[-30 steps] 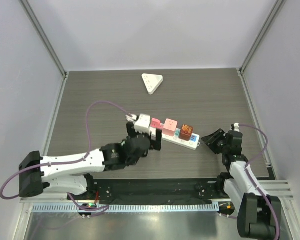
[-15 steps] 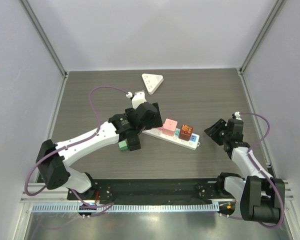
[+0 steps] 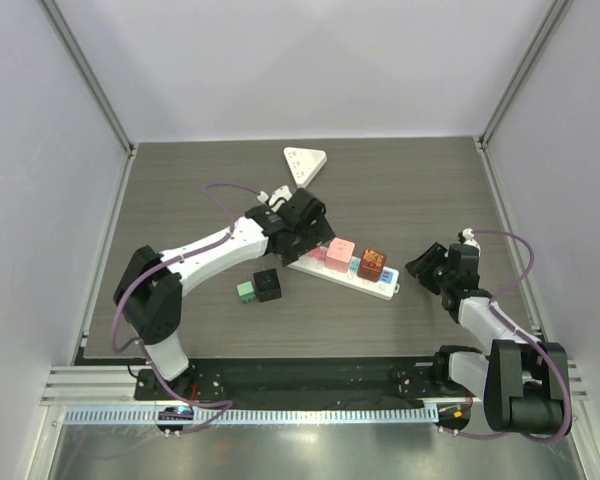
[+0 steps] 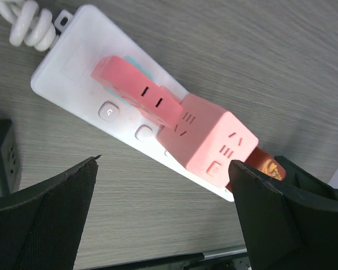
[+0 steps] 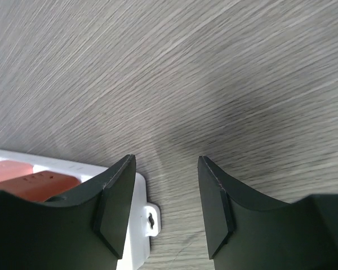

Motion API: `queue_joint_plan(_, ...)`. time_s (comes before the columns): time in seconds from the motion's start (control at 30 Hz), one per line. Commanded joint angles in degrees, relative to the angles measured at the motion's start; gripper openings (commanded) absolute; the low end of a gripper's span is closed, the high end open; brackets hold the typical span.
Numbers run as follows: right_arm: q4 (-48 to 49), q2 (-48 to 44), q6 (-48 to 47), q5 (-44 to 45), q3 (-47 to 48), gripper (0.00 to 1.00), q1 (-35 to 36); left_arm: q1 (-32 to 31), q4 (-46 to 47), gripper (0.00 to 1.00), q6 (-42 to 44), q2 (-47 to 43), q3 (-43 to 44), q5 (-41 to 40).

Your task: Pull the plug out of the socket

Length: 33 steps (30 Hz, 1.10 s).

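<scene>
Black left fingers (image 4: 42,216) wide apart over pink plug (image 4: 208,140), socket strip (image 4: 73,62)

Top external: high at near edge, facing down over whole surface (image 3: 410,190).
Left wrist: close above power strip (image 4: 73,62), facing down.
Right wrist: low over surface, beside power strip end.
Shared: power strip.

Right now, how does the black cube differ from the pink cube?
The pink cube sits plugged in the strip; the black cube lies loose on the table, beside a green piece. The pink cube is close by the open left gripper; the black cube is apart from it, toward the near edge. Both are boxy, with socket slots.
</scene>
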Motion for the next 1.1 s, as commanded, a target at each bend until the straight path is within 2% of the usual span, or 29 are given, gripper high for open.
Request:
queue_joint_plan(0.0, 6.73, -0.69, -0.16, -3.93, -0.51, 0.54, 0.29, -0.04, -1.48, 0.99, -7.60, 1.40, 1.00, 1.83)
queue_joint_plan(0.1, 6.84, -0.52, -0.33, -4.29, -0.69, 0.54, 0.29, -0.04, -1.74, 0.95, -11.47, 2.46, 1.17, 0.52)
queue_joint_plan(0.3, 7.18, -1.13, -0.68, -5.35, -0.95, 0.54, 0.38, -0.04, -6.49, 0.93, -17.01, 4.57, 4.25, -7.57)
queue_joint_plan(0.4, 7.18, -1.92, -0.69, -5.52, -1.22, 0.54, 0.47, 0.31, -6.75, 0.88, -18.68, 5.62, 4.78, -8.72)
queue_joint_plan(0.47, 7.10, -2.01, -0.77, -5.70, -1.13, 0.54, 0.47, 0.57, -7.18, 0.84, -19.21, 7.29, 6.26, -8.46)
queue_joint_plan(0.63, 7.18, -1.93, -0.68, -5.79, -1.13, 0.55, 0.47, 0.66, -12.72, 0.84, -19.13, 11.86, 13.03, -9.51)
queue_joint_plan(0.9, 7.10, -2.01, -0.77, -5.70, -1.13, 0.54, 0.47, 0.66, -14.39, 0.81, -20.71, 13.54, 12.43, -12.41)
queue_joint_plan(1.07, 7.10, -2.54, -0.77, -5.70, -1.31, 0.55, 0.47, 0.66, -11.85, 0.64, -19.57, 12.92, 9.88, -12.85)
